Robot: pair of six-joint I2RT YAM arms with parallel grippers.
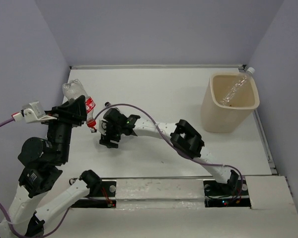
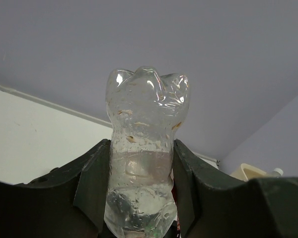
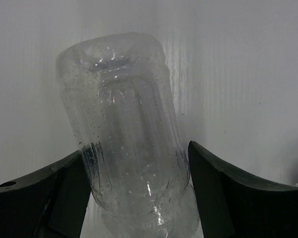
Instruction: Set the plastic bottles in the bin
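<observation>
My left gripper (image 1: 75, 111) is raised at the left and shut on a clear plastic bottle with a red-white label (image 1: 82, 99). In the left wrist view both fingers (image 2: 97, 173) press that bottle's body (image 2: 146, 114), its base pointing up. My right gripper (image 1: 109, 134) is low over the table next to the left one. In the right wrist view it (image 3: 136, 153) is open around a second clear bottle (image 3: 119, 99); both fingers touch its sides. The cream bin (image 1: 213, 116) stands far right with a bottle (image 1: 237, 89) inside.
The bin's bottle leans on the far right corner with its cap (image 1: 249, 70) above the rim. The bin's rim also shows in the left wrist view (image 2: 248, 171). Purple walls close the table's back and sides. A purple cable (image 1: 159, 131) runs along the right arm.
</observation>
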